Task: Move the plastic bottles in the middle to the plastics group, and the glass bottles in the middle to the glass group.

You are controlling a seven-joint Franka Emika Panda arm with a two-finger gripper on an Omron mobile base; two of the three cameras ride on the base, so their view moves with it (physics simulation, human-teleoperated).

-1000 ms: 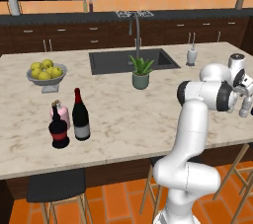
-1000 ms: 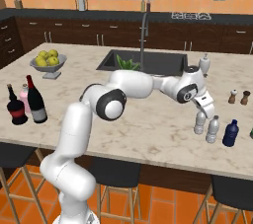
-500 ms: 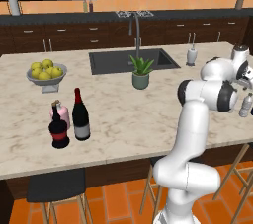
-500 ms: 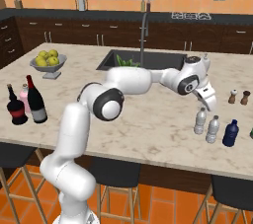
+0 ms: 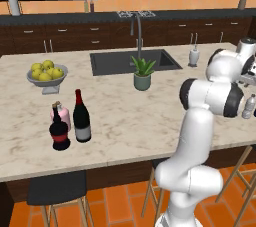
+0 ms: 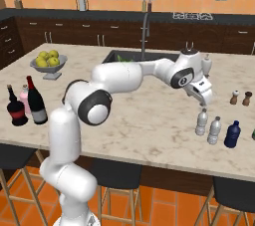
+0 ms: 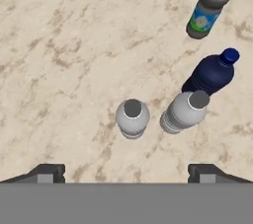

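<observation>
The two clear plastic bottles (image 6: 201, 122) (image 6: 214, 130) stand upright side by side near the front right of the island counter (image 6: 129, 120), the second just beside a dark blue bottle (image 6: 231, 134). From above, the hand view shows their grey caps (image 7: 132, 108) (image 7: 198, 99) close together, with a green-labelled bottle (image 7: 209, 6) a little farther off. That puts both clear bottles in what looks like the plastics group.

The tall wine bottle (image 5: 81, 118) stands at the far left end of the counter, right beside the squat red-labelled bottle (image 5: 59, 130) and the short pink bottle (image 5: 59, 116) behind it, so the glass appears sorted too.

The gripper (image 6: 200, 94) hangs above and slightly behind the clear bottles, its fingers (image 7: 47, 173) spread wide with nothing between them; no bottle is touched.

The middle of the counter holds no bottle, just a potted plant (image 5: 142, 73) by the sink (image 5: 132, 61) and a fruit bowl (image 5: 46, 73) to the left. Judging from this layout, the sorting is not clearly finished, with the open gripper still poised over the clear bottles.
</observation>
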